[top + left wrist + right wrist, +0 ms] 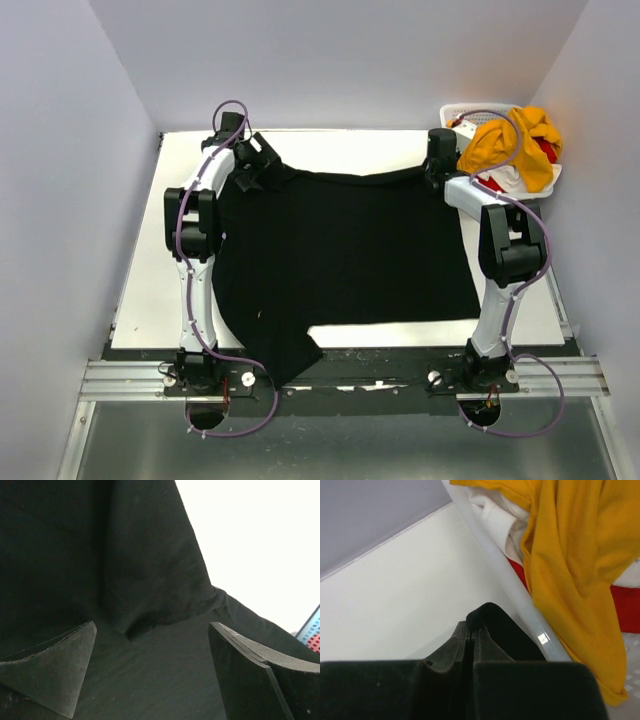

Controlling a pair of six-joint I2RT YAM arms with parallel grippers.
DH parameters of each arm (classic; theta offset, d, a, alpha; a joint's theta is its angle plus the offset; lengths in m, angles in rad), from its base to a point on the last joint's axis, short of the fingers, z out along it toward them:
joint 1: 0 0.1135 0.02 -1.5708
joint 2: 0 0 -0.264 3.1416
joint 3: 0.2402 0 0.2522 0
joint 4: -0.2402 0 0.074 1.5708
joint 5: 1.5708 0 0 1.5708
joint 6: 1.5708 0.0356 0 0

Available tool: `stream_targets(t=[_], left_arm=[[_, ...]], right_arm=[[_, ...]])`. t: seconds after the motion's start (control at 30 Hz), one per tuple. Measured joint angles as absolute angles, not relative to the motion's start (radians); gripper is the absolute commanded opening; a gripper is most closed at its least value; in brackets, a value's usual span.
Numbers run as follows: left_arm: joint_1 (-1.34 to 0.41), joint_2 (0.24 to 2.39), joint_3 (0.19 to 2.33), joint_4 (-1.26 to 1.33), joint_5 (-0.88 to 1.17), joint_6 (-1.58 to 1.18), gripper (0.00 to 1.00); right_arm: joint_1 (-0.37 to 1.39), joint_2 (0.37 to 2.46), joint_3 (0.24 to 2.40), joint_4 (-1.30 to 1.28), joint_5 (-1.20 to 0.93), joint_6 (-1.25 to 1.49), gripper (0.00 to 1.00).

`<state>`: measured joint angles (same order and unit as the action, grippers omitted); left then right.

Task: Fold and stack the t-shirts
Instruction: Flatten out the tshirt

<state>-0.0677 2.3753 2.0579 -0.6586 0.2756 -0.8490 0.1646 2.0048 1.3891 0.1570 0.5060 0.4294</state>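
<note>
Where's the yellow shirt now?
Top view, far right corner: the yellow shirt drapes over the white basket, lying on the red shirt and white shirt.

White-and-black arms (195,262), looping purple cables (181,215), matte-black wedge-fingered pincers (152,624)

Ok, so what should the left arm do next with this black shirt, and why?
Probably lower the left gripper and close it on the fold of the black t-shirt beneath it. Its jaws hang open just above the cloth, while the right gripper is shut at the shirt's far right corner, apparently pinching it.
</note>
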Motion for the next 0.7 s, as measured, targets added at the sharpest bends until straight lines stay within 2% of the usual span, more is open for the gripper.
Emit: stream_targets(t=[0.03, 0.1, 0.17, 0.27, 0.4, 0.47, 0.5, 0.53, 0.6, 0.7], left_arm=[[-0.068, 2.375, 2.058, -0.64, 0.277, -0.86, 0.97], [-0.068, 2.376, 2.058, -0.613, 0.285, -0.875, 0.96], [-0.068, 2.385, 2.071, -0.575, 0.307, -0.901, 0.96], [-0.068, 2.409, 2.093, -0.511, 0.335, -0.934, 0.95], [-0.068, 2.434, 2.1, -0.448, 0.358, -0.972, 0.91], [-0.069, 2.45, 2.109, -0.422, 0.368, -0.986, 0.74], [-0.07, 2.455, 2.111, -0.41, 0.371, -0.992, 0.69], [-0.07, 2.46, 2.112, -0.391, 0.378, -0.999, 0.68], [-0.07, 2.468, 2.115, -0.363, 0.394, -1.007, 0.72], [-0.071, 2.473, 2.12, -0.356, 0.403, -1.014, 0.86]], right_arm=[[0.165, 2.011, 1.399, 0.156, 0.506, 0.425, 0.06], [0.165, 2.035, 1.44, 0.155, 0.506, 0.419, 0.17], [0.165, 2.067, 1.488, 0.155, 0.508, 0.416, 0.54], [0.165, 2.111, 1.552, 0.143, 0.523, 0.414, 0.75], [0.165, 2.144, 1.613, 0.116, 0.531, 0.417, 0.83], [0.168, 2.141, 1.615, 0.115, 0.527, 0.418, 0.83], [0.168, 2.137, 1.614, 0.115, 0.523, 0.418, 0.83], [0.168, 2.131, 1.607, 0.12, 0.515, 0.418, 0.83], [0.168, 2.096, 1.555, 0.137, 0.5, 0.418, 0.83], [0.168, 2.032, 1.476, 0.142, 0.479, 0.423, 0.84]])
